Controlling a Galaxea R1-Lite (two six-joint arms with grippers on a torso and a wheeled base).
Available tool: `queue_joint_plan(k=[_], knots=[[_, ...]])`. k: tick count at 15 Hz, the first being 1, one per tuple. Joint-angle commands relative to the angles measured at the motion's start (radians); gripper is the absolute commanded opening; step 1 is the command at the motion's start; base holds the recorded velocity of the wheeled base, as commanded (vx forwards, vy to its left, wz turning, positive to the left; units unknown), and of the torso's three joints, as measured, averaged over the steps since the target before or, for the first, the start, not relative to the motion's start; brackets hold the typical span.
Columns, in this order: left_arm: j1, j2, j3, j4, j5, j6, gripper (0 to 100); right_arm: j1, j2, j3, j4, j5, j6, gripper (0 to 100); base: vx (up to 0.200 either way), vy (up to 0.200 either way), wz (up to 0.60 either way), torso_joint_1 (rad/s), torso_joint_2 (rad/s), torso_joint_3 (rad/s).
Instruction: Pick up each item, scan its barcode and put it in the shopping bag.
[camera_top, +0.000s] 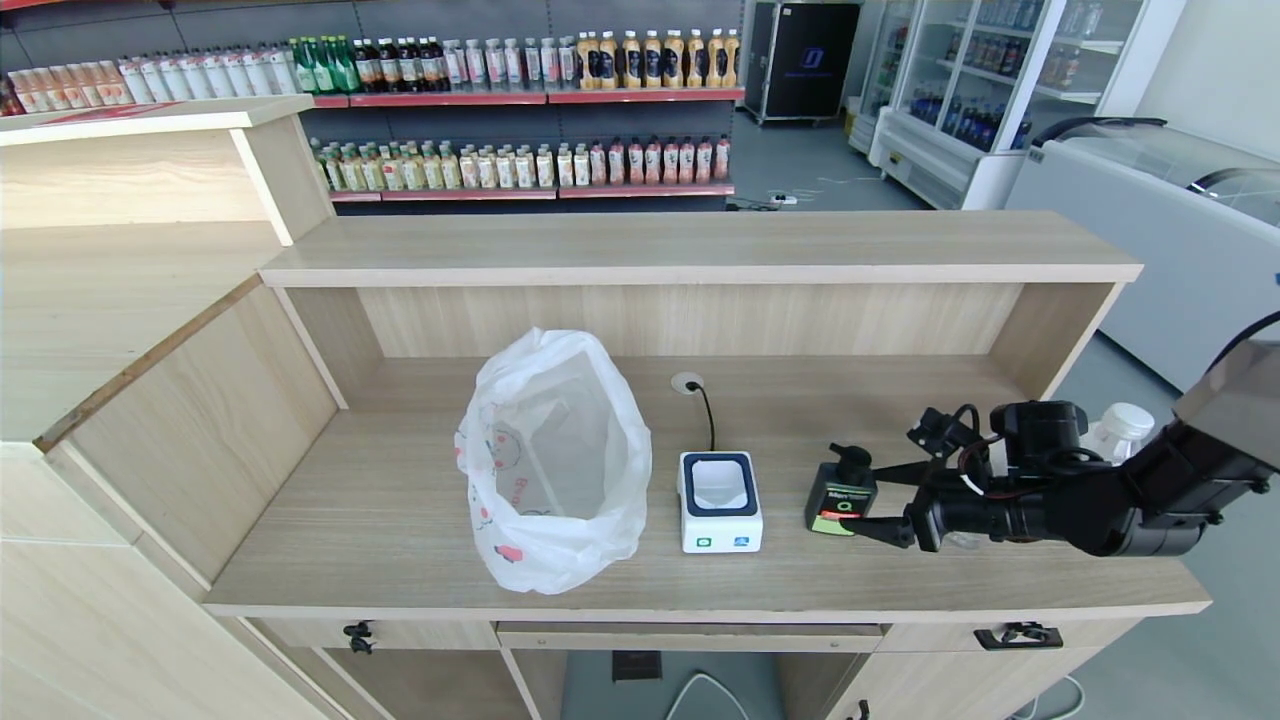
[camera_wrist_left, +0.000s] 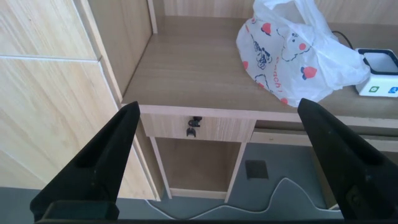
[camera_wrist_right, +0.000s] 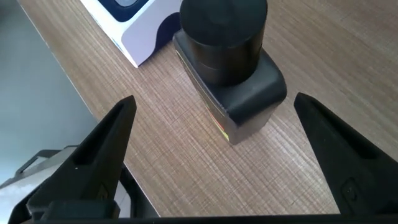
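Note:
A dark square bottle (camera_top: 838, 496) with a black round cap stands upright on the wooden counter (camera_top: 400, 520), right of the white barcode scanner (camera_top: 719, 500). My right gripper (camera_top: 866, 499) is open, level with the bottle, one finger on each side of it and apart from it. In the right wrist view the bottle (camera_wrist_right: 245, 93) sits just beyond the open right gripper (camera_wrist_right: 214, 106), with the scanner (camera_wrist_right: 134, 22) behind it. The white shopping bag (camera_top: 550, 460) stands open left of the scanner. My left gripper (camera_wrist_left: 219, 109) hangs open and empty higher than the counter's front left edge, facing the bag (camera_wrist_left: 292, 50).
A white-capped bottle (camera_top: 1120, 428) stands behind my right arm at the counter's right end. The scanner's cable runs back to a hole (camera_top: 687, 381). A raised shelf and side walls enclose the counter. Drawer handles (camera_wrist_left: 194, 123) sit under the front edge.

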Motion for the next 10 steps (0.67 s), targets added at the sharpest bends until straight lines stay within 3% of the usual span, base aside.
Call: queue_joint_plan(k=[1, 6, 7, 10], knots=[[0.0, 0.0, 0.0, 0.0, 0.0, -0.001, 100, 0.014, 0.025, -0.004, -0.012, 0.0, 0.001, 100, 0.0, 0.0, 0.0, 0.0, 0.0, 0.0], [0.0, 0.0, 0.0, 0.0, 0.0, -0.001, 100, 0.036, 0.055, -0.038, -0.023, 0.0, 0.007, 100, 0.0, 0.0, 0.0, 0.0, 0.0, 0.0], [0.0, 0.0, 0.0, 0.0, 0.0, -0.001, 100, 0.037, 0.06, -0.043, -0.025, 0.0, 0.012, 0, 0.0, 0.0, 0.0, 0.0, 0.0, 0.0], [0.0, 0.0, 0.0, 0.0, 0.0, -0.001, 100, 0.037, 0.069, -0.053, -0.023, 0.0, 0.012, 0, 0.0, 0.0, 0.0, 0.0, 0.0, 0.0]])
